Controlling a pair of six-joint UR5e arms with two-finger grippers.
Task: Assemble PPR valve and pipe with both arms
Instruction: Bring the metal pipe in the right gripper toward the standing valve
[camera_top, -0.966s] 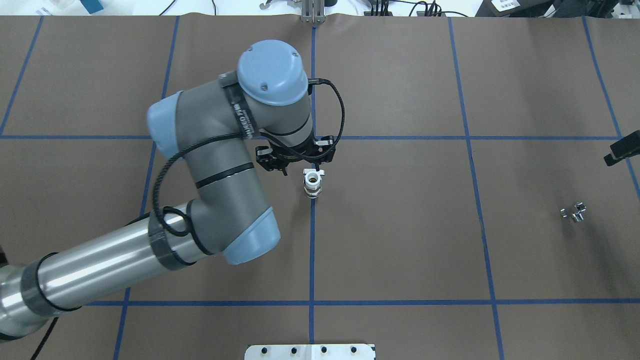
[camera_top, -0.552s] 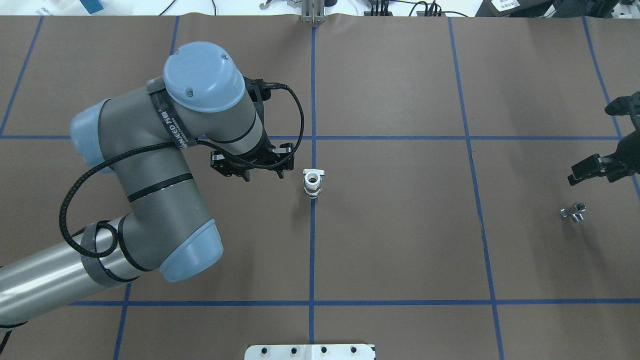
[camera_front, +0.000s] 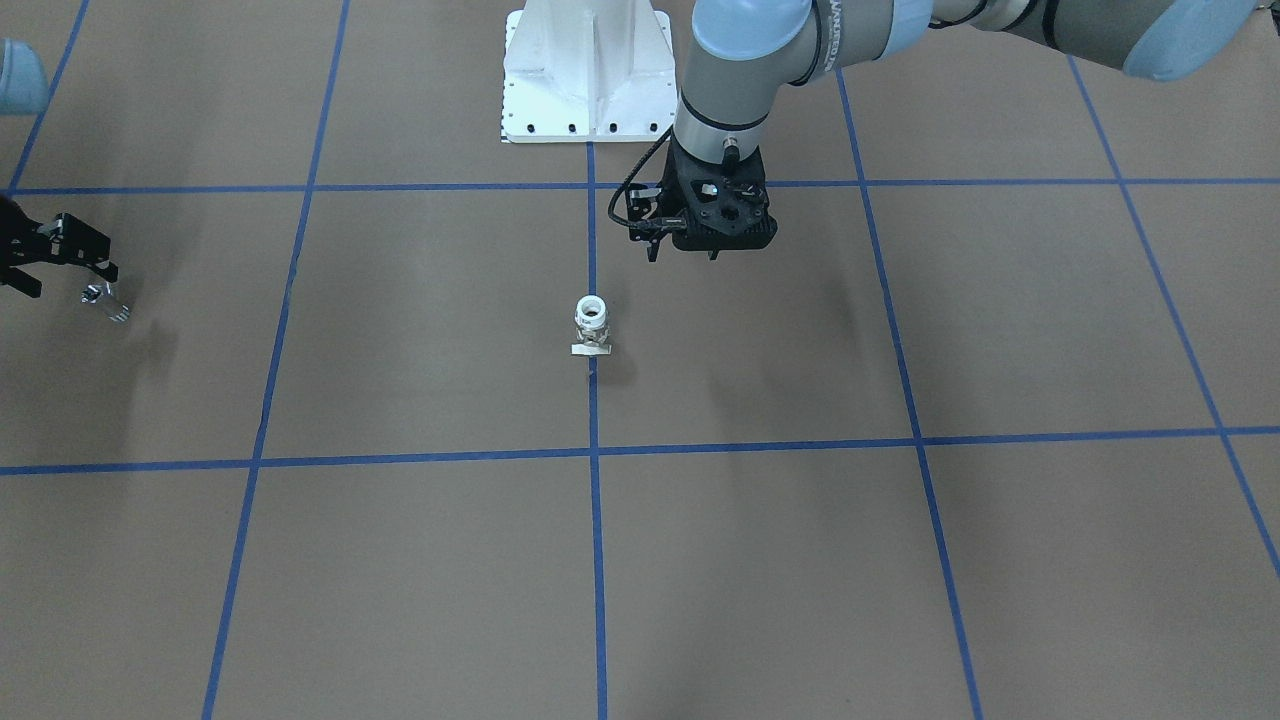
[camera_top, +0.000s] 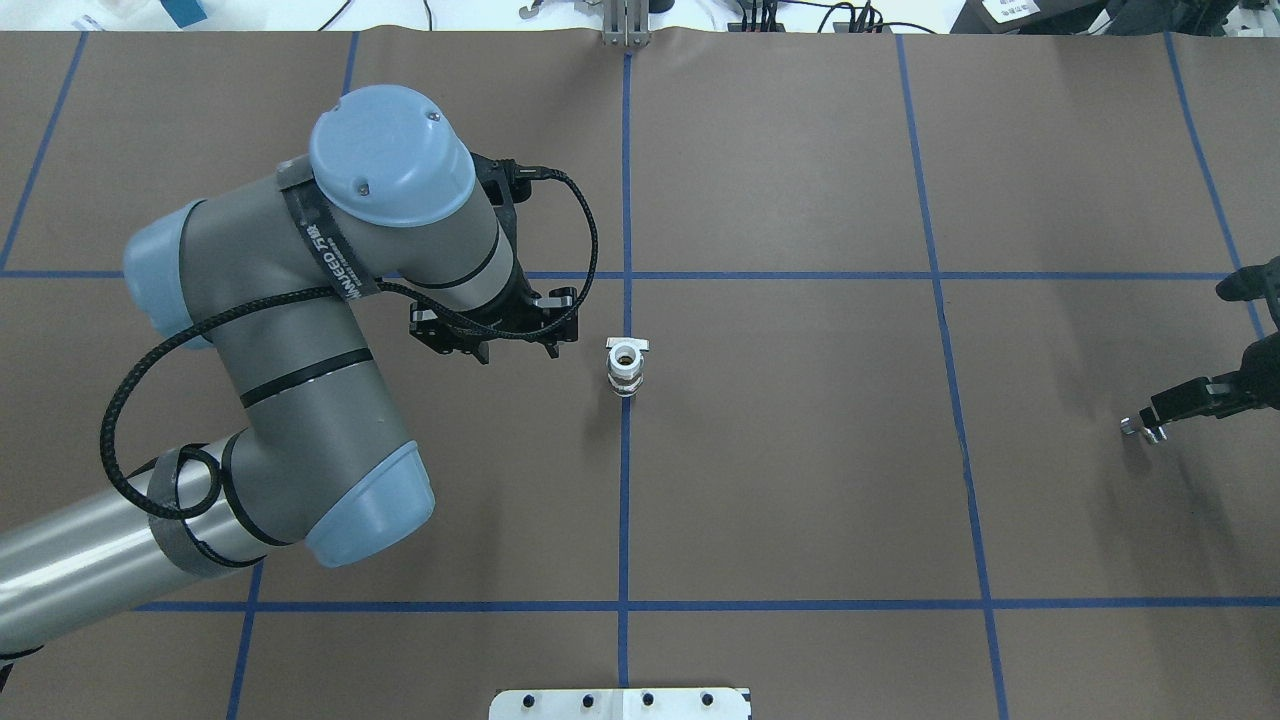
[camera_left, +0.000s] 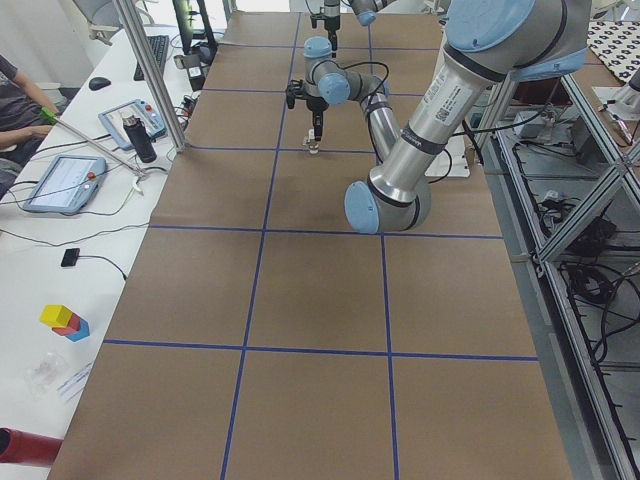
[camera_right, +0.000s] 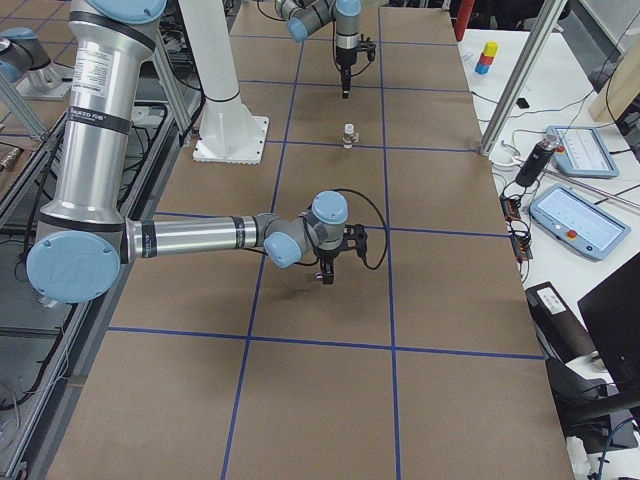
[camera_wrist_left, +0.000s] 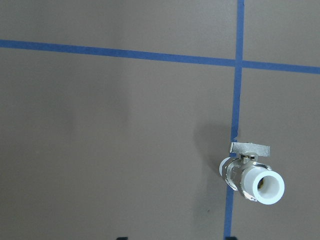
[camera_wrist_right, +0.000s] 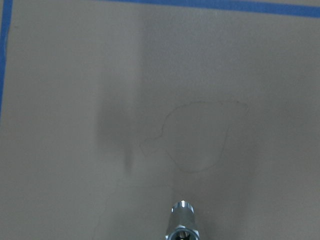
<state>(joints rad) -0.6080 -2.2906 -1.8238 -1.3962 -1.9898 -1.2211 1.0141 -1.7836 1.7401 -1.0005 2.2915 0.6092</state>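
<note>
L arm (camera_top: 300, 330) elbowed, wrist down nr valve (camera_top: 626, 367).

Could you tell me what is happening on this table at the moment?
The robot seems to be setting up to join a valve and a pipe. The valve stands upright on a blue line, untouched, and the left gripper hovers open beside it. The right gripper is coming down to the pipe, far off to the side; it does not grip it yet.

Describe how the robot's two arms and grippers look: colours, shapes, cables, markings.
Both the left arm and right arm have grey joints, light-blue caps and silver tubes. A black band with white lettering wraps the left wrist; black cable loops beside each. The left gripper and right gripper are black, two-fingered.
</note>
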